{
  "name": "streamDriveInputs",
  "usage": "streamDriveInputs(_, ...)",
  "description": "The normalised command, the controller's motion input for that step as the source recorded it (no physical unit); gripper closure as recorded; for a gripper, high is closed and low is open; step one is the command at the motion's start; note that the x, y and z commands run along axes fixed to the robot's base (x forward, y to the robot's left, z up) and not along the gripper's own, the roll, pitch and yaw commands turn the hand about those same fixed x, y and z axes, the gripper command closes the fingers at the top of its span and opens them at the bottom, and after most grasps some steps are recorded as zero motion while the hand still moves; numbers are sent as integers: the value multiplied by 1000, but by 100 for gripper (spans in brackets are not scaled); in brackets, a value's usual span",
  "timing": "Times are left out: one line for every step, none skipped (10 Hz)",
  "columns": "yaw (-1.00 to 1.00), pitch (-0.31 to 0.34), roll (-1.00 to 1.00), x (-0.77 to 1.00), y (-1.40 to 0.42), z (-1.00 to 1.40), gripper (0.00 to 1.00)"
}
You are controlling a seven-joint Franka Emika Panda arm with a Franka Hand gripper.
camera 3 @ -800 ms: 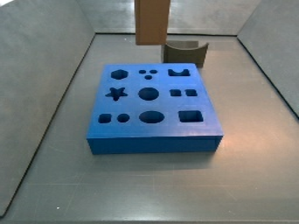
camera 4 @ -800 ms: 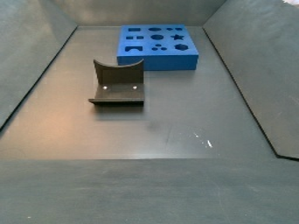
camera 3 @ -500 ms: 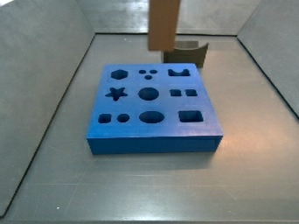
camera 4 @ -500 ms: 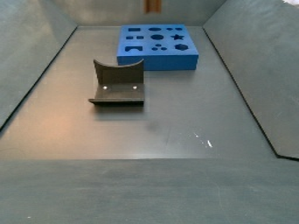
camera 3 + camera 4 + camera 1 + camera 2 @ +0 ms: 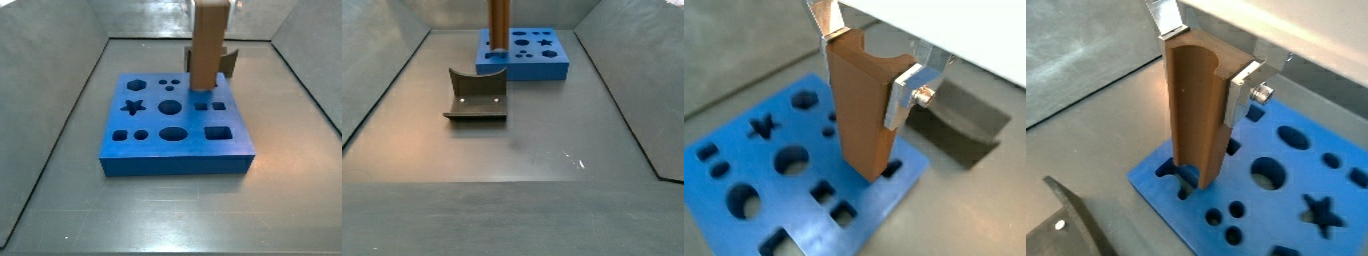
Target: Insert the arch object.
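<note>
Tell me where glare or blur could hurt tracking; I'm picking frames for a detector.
In a side view, small bright glints sit on the floor. In both wrist views, the gripper is shut on the brown bar, and its edges look soft. In a side view, the board is evenly lit.

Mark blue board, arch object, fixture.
blue board [image 5: 174,160]: side view, front wall.
arch object [image 5: 858,120]: wrist view, broad face; gripper [image 5: 869,75] shut on it above the board.
fixture [image 5: 476,88]: side view, upright plate.
</note>
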Motion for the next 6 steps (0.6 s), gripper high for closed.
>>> streamDriveInputs(-131, 0, -40, 574, 0, -209, 100)
streamDriveInputs(0, 50, 0, 394, 163, -126, 100)
streamDriveInputs(103, 0, 30, 97, 229, -163, 100)
streamDriveInputs(43, 0, 104, 0, 243, -291, 100)
streamDriveInputs(0, -39, 0, -320, 163, -360, 100)
streamDriveInputs(0, -83, -37, -491, 40, -369, 100)
